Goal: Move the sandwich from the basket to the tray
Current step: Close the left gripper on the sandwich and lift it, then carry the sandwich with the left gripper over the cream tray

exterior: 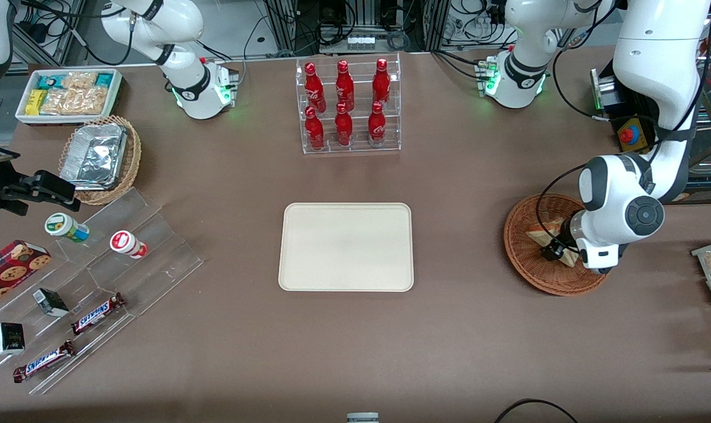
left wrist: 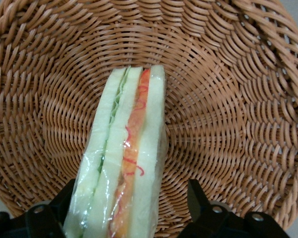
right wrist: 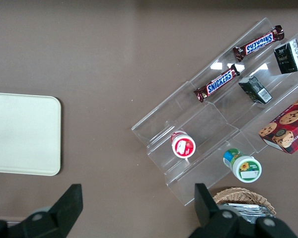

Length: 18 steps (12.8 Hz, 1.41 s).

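Fingers of the left gripper sit wide open around the sandwich in the basket, not squeezing yet. Next: close, lift, carry to the tray.

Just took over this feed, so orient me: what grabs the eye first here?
The left arm's gripper sits down in the round reddish-brown wicker basket, open fingers either side of the clear-wrapped triangular sandwich. Toward the parked arm's end lies the flat cream rectangular tray, and farther from the camera a clear rack of red bottles.
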### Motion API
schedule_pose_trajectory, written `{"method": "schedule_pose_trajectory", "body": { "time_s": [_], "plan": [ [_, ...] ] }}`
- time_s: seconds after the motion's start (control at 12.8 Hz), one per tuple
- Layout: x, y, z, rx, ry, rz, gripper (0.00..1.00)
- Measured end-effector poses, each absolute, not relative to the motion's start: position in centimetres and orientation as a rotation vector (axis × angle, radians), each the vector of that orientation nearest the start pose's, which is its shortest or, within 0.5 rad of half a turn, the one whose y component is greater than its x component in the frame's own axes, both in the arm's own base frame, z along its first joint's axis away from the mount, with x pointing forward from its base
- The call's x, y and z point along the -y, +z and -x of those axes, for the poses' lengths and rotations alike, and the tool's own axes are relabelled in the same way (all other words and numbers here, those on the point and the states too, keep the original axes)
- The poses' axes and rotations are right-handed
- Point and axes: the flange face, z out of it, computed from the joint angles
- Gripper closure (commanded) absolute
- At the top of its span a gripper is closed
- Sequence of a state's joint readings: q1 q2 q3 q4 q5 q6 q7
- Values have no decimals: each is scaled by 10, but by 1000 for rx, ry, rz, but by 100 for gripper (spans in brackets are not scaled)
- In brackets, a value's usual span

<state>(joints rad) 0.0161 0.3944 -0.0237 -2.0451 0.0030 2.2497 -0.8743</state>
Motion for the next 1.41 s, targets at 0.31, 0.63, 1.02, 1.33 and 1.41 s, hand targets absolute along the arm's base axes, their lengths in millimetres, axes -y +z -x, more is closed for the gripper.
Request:
{"method": "schedule_pose_trajectory", "body": {
  "time_s": [0.31, 0.63, 1.02, 1.33, 1.41],
  "plan": [
    [4, 227, -571, 1280, 281, 2767, 51],
    [4, 230, -571, 1278, 276, 2769, 61],
    [25, 305, -593, 1125, 331, 2815, 65],
    [103, 366, -612, 791, 248, 2971, 66],
    [129, 369, -610, 725, 233, 2998, 66]
  ]
}}
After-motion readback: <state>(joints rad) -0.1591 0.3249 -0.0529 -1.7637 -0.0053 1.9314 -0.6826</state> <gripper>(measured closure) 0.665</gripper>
